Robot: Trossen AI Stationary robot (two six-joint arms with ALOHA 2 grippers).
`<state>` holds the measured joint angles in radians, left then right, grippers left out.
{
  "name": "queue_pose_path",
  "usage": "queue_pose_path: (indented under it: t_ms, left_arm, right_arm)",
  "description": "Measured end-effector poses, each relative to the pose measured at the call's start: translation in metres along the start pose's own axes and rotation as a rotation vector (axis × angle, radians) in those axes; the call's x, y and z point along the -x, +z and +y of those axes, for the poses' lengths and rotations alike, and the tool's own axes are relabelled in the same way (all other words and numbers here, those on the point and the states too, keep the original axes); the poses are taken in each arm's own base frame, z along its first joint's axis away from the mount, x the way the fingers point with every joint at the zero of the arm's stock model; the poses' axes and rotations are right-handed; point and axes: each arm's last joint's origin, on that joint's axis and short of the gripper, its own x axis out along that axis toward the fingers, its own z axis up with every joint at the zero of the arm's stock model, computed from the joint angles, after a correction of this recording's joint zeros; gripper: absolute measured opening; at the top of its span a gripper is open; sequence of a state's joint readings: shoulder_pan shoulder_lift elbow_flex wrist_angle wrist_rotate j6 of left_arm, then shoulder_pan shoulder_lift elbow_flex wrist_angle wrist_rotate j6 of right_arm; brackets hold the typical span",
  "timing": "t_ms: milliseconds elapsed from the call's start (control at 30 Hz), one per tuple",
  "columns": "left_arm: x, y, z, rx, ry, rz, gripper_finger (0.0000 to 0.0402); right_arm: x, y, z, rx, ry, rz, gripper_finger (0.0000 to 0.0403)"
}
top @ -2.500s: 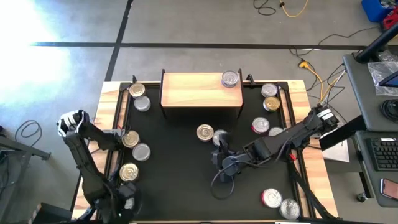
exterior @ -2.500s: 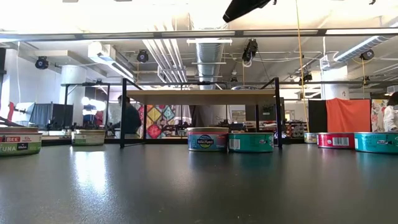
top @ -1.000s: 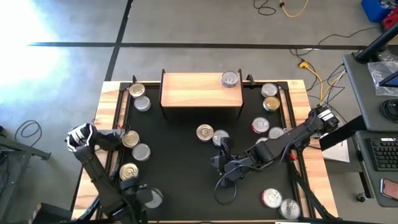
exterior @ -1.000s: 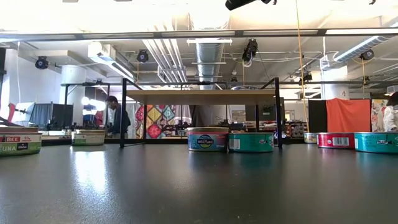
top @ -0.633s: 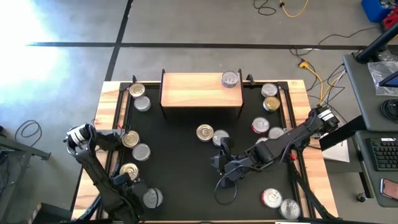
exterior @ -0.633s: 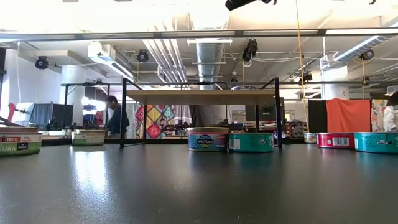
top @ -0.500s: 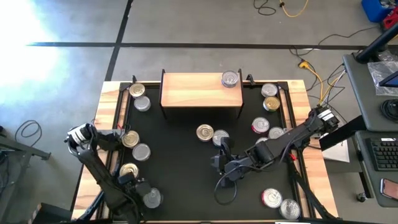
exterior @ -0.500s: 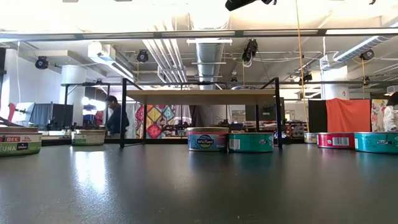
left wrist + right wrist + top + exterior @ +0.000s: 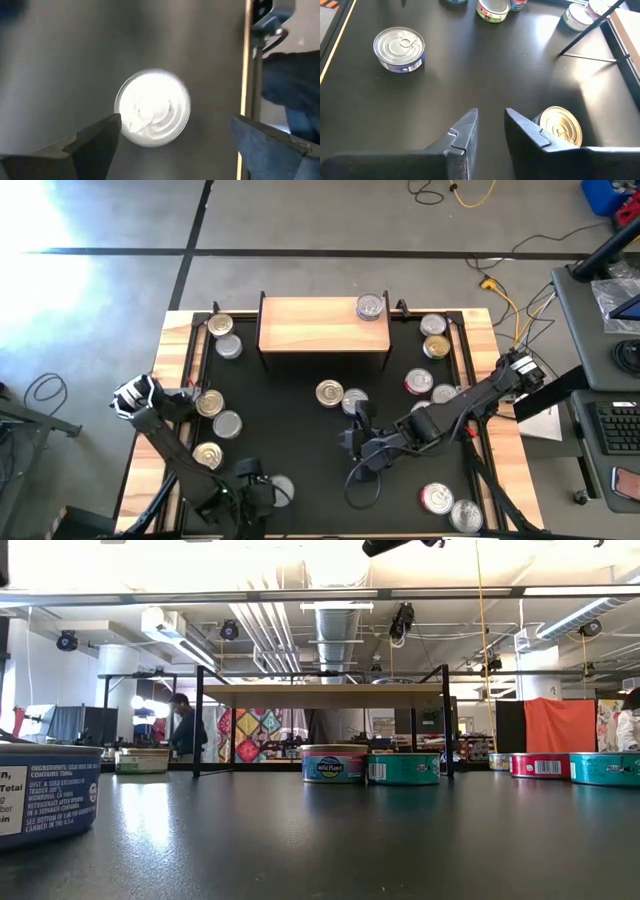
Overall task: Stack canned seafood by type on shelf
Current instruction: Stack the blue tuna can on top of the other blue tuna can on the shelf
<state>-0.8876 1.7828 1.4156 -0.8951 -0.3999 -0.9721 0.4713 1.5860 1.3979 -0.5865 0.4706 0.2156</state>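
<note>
Likely an open workshop-lab, exposed ceiling ducts (image 9: 335,625), loose floor cables (image 9: 455,192)
</note>
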Motion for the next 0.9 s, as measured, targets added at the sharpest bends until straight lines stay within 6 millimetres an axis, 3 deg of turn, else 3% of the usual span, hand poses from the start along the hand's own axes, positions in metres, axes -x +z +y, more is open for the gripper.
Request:
queue_pose_path:
  t_ms: [167,500,733,900]
  left_arm:
    - [-0.003,-0.012,0.003,0.030,0.055,0.083,0.0356]
    - [-0.056,-0.032,-0.008,-0.055,0.147,0.263,0.0356]
    - [-0.067,-0.003,-0.022,-0.132,0.231,0.063,0.0356]
    - [-0.079,0.023,-0.022,-0.152,0.367,-0.079,0.0356]
  right_arm:
    - [-0.001,-0.001,0.000,-0.004,-0.001,0.004,0.0079]
    - [-0.001,-0.002,0.000,0.008,-0.002,0.008,0.0098]
    - [-0.001,-0.002,0.000,0.012,-0.002,0.008,0.0107]
    - [-0.001,-0.002,0.000,0.015,-0.001,0.009,0.0099]
